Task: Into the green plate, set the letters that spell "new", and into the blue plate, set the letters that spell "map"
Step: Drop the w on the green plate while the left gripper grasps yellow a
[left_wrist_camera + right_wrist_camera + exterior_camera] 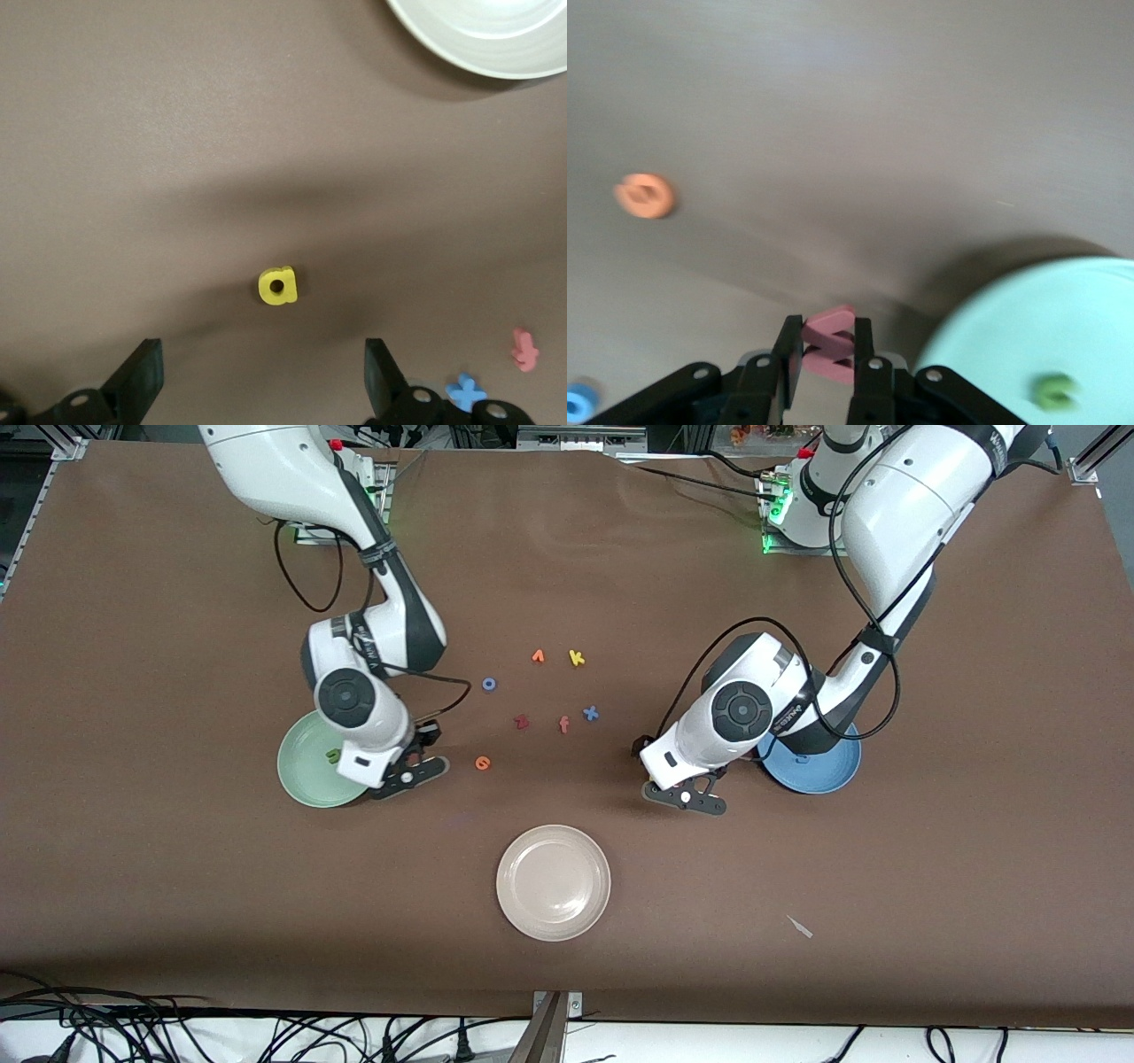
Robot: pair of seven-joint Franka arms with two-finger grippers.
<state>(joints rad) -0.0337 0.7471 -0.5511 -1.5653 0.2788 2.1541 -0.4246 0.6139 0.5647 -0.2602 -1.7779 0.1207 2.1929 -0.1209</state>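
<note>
Green n (333, 755) lies in the green plate (301, 775); right claw (829, 359) grips the pink w (829, 341) beside it; left claw (261, 381) gapes wide over the yellow a (278, 286); blue plate (824, 775) probably holds a blue letter.

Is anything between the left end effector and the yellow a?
Nothing. The left wrist view shows only bare brown table between the open left end effector and the yellow a.

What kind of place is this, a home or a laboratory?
Most likely a robotics laboratory: two white arms are bolted to a brown-covered table, bundled cables run along its edge, and foam letters with plates are laid out for a sorting trial.
</note>
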